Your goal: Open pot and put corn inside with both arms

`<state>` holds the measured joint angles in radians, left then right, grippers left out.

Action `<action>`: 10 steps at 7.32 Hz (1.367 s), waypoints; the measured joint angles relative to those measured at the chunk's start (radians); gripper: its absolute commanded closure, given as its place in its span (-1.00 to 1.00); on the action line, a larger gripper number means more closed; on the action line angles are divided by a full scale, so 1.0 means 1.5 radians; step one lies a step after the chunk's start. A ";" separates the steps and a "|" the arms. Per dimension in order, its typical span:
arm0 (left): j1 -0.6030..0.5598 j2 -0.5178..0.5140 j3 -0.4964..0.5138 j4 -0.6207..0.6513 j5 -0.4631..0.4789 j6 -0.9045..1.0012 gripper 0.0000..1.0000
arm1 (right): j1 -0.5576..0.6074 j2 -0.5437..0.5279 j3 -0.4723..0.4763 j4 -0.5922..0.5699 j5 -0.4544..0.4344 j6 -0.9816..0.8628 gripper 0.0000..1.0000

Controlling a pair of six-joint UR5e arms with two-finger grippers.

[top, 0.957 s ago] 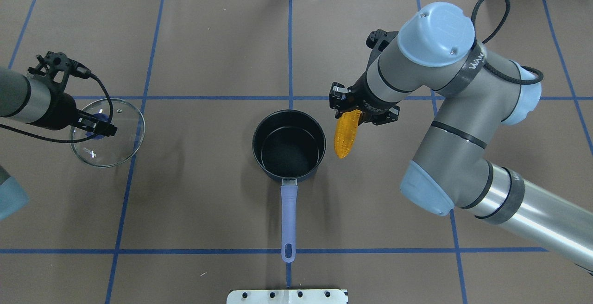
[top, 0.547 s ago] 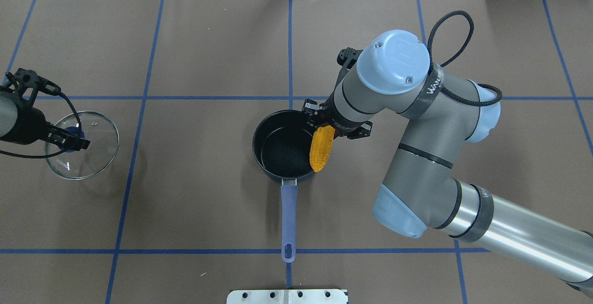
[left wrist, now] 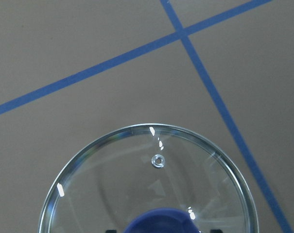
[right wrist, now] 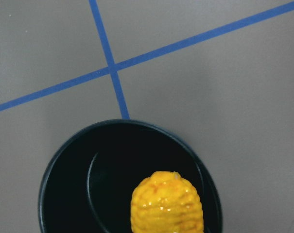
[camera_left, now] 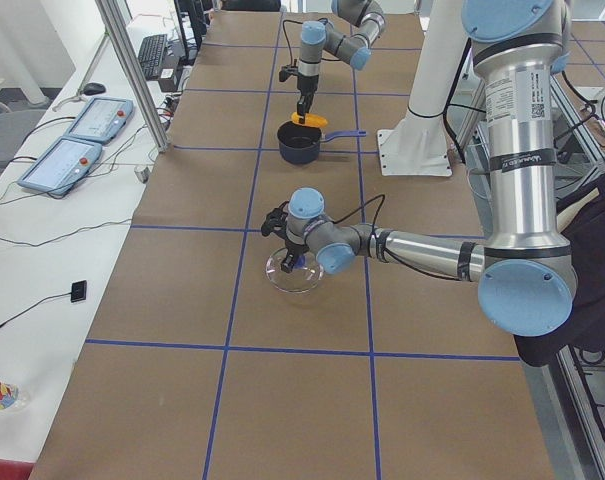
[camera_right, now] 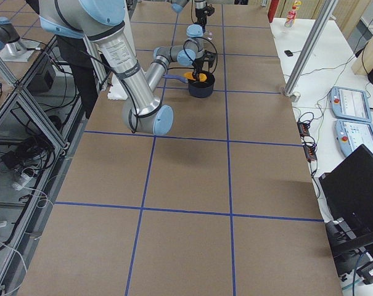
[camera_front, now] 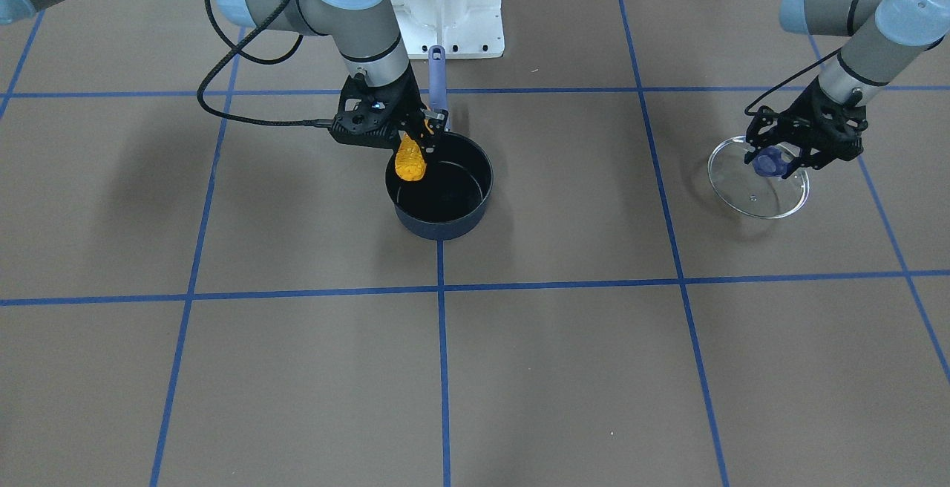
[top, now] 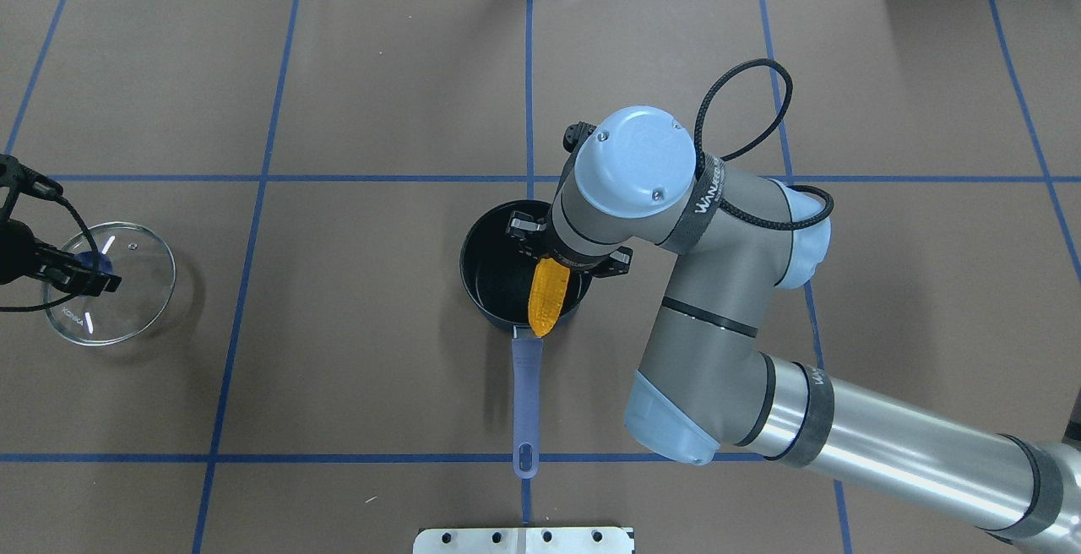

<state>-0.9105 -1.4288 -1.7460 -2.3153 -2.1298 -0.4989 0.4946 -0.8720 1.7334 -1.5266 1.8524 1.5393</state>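
Now the right gripper [top: 554,260] pinches the corn [top: 545,305] over the open pot [top: 492,271], tip at the handle-side rim. The left gripper [camera_front: 774,160] clamps the lid [camera_front: 764,199], well clear of the pot.

A round glass lid [top: 135,284] is glinting far out over the brown table [top: 380,73], blue tape lines [top: 380,178] criss-crossing it.

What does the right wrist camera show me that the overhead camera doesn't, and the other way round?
Only the right wrist view looks closely down into the pot, its black inside showing under the tip of the corn. Only the overhead view shows the pot's lavender handle, the right arm carrying the corn, and the glass lid held by the left gripper. Both show the corn over the open pot, and blue tape lines.
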 measured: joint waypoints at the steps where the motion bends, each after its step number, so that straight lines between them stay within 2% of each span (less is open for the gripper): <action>1: 0.000 0.002 0.006 -0.007 0.000 0.000 -0.09 | -0.008 0.002 -0.008 0.002 -0.010 0.001 0.18; 4: -0.001 0.003 0.009 -0.012 -0.001 0.000 -0.09 | -0.011 0.004 -0.022 0.005 -0.017 -0.006 0.18; 10: -0.001 0.010 0.009 -0.013 -0.001 -0.001 -0.09 | 0.035 0.045 -0.073 0.009 -0.009 -0.025 0.16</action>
<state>-0.9118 -1.4144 -1.7325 -2.3347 -2.1307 -0.4999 0.5475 -0.8046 1.6245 -1.5125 1.8384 1.5019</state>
